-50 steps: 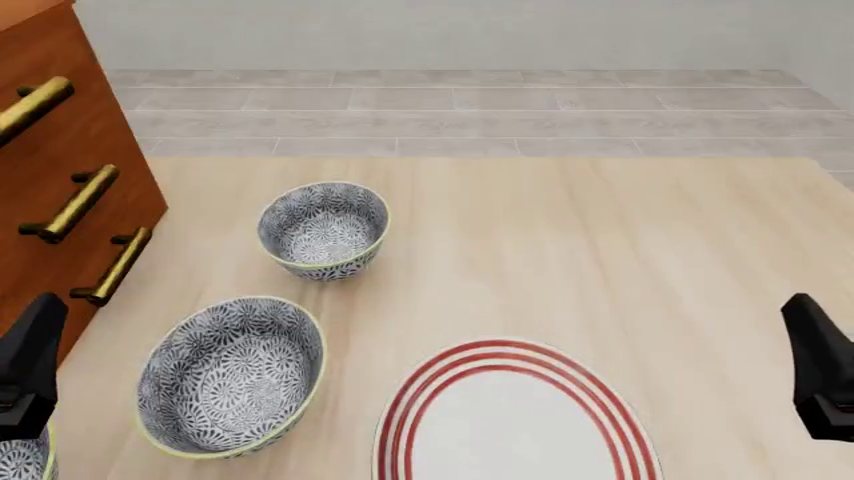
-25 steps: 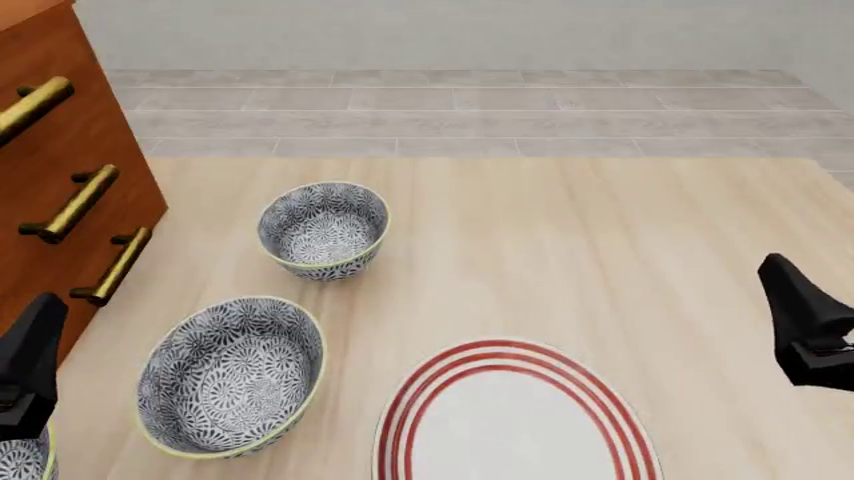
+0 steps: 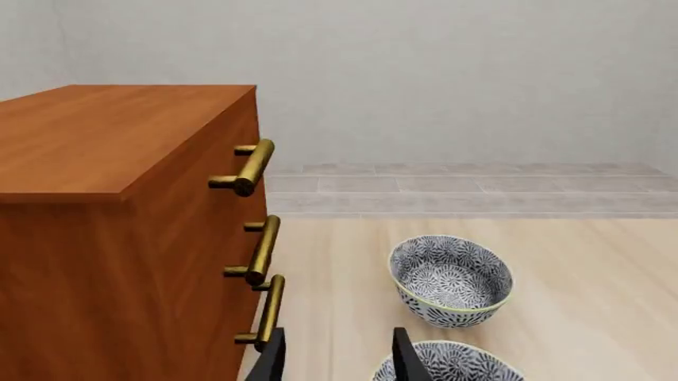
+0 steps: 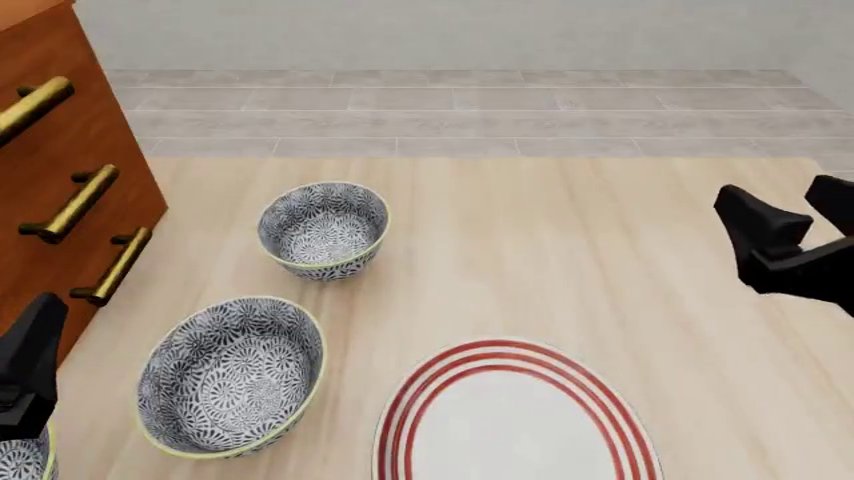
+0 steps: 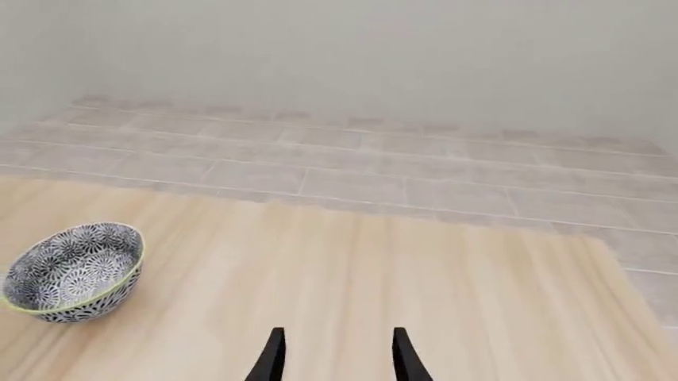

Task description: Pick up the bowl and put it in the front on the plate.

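Bowls first: from the front camera I count three of the same round deep kind, grey-and-white flowered with a thin pale yellow rim. The far bowl (image 4: 323, 228) stands upright on the pale wooden table (image 4: 561, 250), at about 11 o'clock from the large flat white plate with red rings (image 4: 514, 425) and well apart from it. The near bowl (image 4: 231, 375) sits at 9 o'clock from the plate, close beside its rim but not touching. Only a sliver of a third bowl (image 4: 23, 460) shows at the frame's 7 o'clock corner.

My right gripper (image 4: 781, 205) hangs over bare table at roughly 2 o'clock from the plate, holding nothing. Its wrist camera shows the two dark fingers (image 5: 270, 357) set clearly apart, with the far bowl off at 10 o'clock.

My left gripper (image 3: 339, 365) is down at 8 o'clock, beside the brown wooden cabinet with brass handles (image 3: 117, 222). Its jaws are likewise spread and empty, one finger overlapping the near bowl's rim in that view.
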